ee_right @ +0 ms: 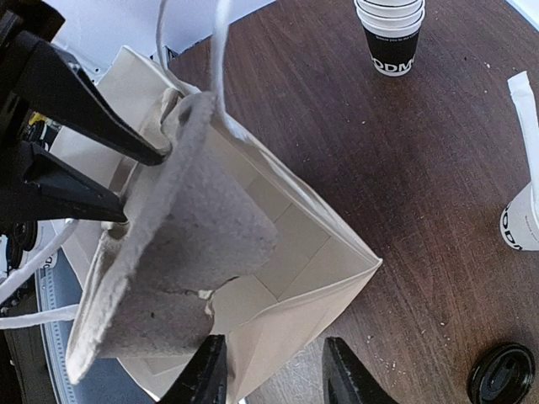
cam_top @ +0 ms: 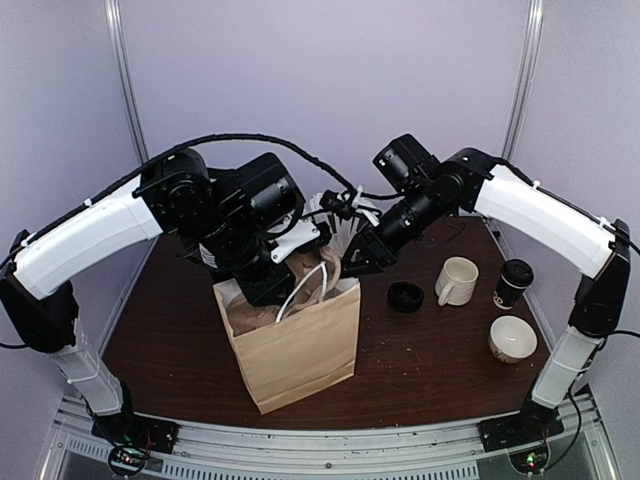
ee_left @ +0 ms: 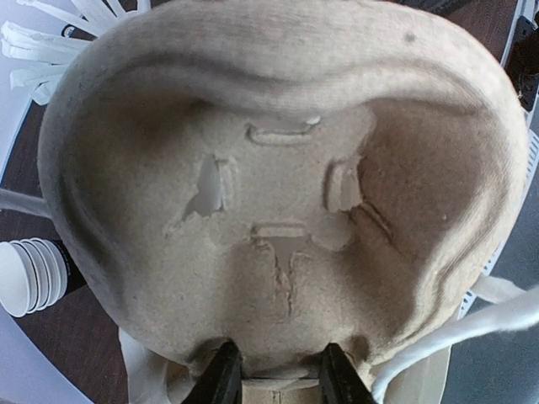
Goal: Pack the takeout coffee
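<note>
The takeout coffee (cam_top: 513, 282), a dark cup with a black lid, stands on the table at the far right, apart from both grippers. It is out of both wrist views. My left gripper (cam_top: 275, 285) is shut on the edge of a grey pulp cup carrier (ee_left: 278, 194) and holds it tilted in the mouth of the brown paper bag (cam_top: 300, 345). The carrier (ee_right: 168, 252) and the left fingers (ee_right: 84, 109) show in the right wrist view. My right gripper (ee_right: 278, 374) is open at the bag's right rim (ee_right: 337, 269), with the bag wall between its jaws.
A loose black lid (cam_top: 406, 296), a white mug (cam_top: 457, 280) and a white bowl (cam_top: 512, 338) sit right of the bag. A stack of lidless cups (ee_right: 392, 34) and a cup with white sticks (ee_right: 518, 219) stand behind the bag. White bag handles (cam_top: 305, 285) stick up.
</note>
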Robot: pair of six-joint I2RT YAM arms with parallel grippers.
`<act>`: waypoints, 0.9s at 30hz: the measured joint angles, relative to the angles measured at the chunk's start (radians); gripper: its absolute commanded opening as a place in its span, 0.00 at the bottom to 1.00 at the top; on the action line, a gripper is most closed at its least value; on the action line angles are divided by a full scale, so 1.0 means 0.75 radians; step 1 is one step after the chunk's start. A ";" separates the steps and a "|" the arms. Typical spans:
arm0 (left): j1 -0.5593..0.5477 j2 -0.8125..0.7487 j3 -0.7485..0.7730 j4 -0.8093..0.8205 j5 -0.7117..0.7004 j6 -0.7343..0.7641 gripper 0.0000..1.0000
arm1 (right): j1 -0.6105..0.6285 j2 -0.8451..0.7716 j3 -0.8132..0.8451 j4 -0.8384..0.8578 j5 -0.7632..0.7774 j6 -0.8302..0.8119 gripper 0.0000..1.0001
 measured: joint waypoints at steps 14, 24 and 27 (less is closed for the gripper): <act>0.000 -0.001 0.000 -0.012 -0.014 -0.022 0.26 | 0.025 -0.004 0.007 0.001 0.118 0.055 0.00; 0.001 0.035 -0.001 -0.038 0.030 -0.026 0.26 | 0.028 -0.069 -0.003 0.014 0.167 0.077 0.00; 0.001 0.093 -0.001 -0.046 0.029 -0.024 0.26 | 0.029 -0.084 -0.020 0.023 0.165 0.092 0.00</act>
